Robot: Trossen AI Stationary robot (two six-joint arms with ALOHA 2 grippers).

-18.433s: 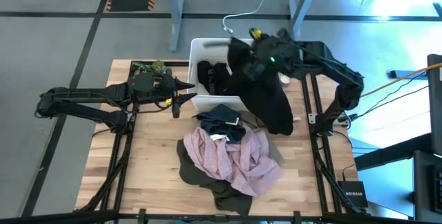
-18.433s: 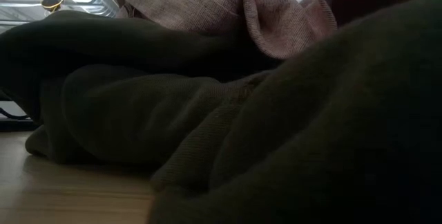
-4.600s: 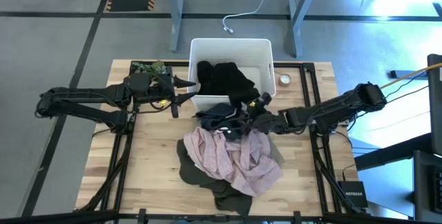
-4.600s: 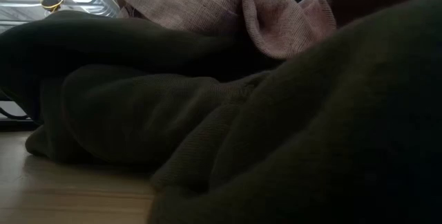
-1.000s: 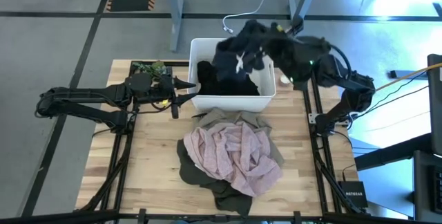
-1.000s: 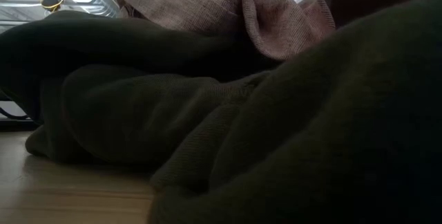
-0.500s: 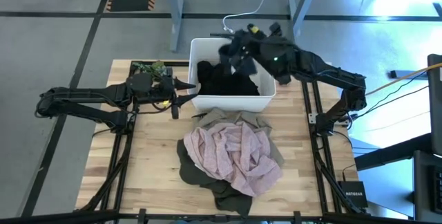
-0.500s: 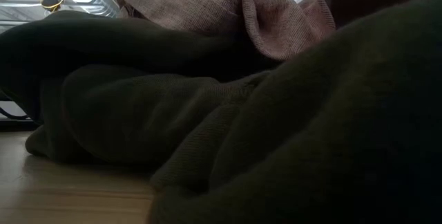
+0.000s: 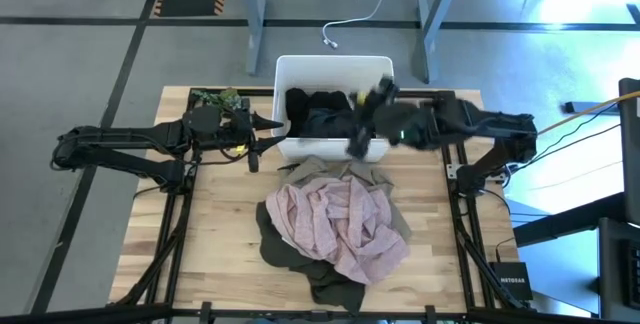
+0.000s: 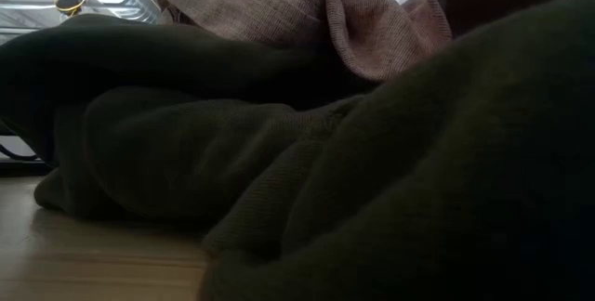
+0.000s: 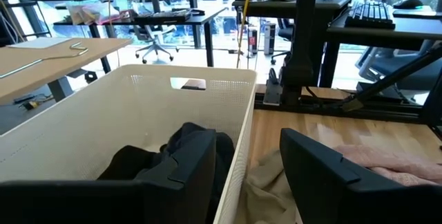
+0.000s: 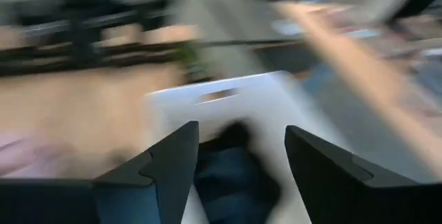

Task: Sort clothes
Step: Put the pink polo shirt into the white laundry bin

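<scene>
A white bin (image 9: 385,72) stands at the table's far middle with black and dark clothes (image 9: 318,112) lying in it. They also show in the right wrist view (image 12: 231,175). On the table in front of it lies a pile: a pale pink garment (image 9: 335,226) on top, a khaki-tan one (image 9: 330,174) toward the bin, a dark olive one (image 9: 300,254) underneath. My right gripper (image 12: 242,141) is open and empty over the bin's near right corner (image 9: 362,139). My left gripper (image 11: 248,148) is open and empty by the bin's left near corner (image 9: 265,136).
A small green plant (image 9: 215,97) sits at the table's far left corner, behind my left gripper. In the low view the dark olive garment (image 10: 372,180) fills most of the picture, with the pink one (image 10: 307,8) above it. Bare wood lies left and right of the pile.
My right gripper has moved from above the bin's far right side toward the table's near edge, to the bin's near right corner. The dark garment that hung from it no longer does and now lies in the bin. The rest of the pile has kept still.
</scene>
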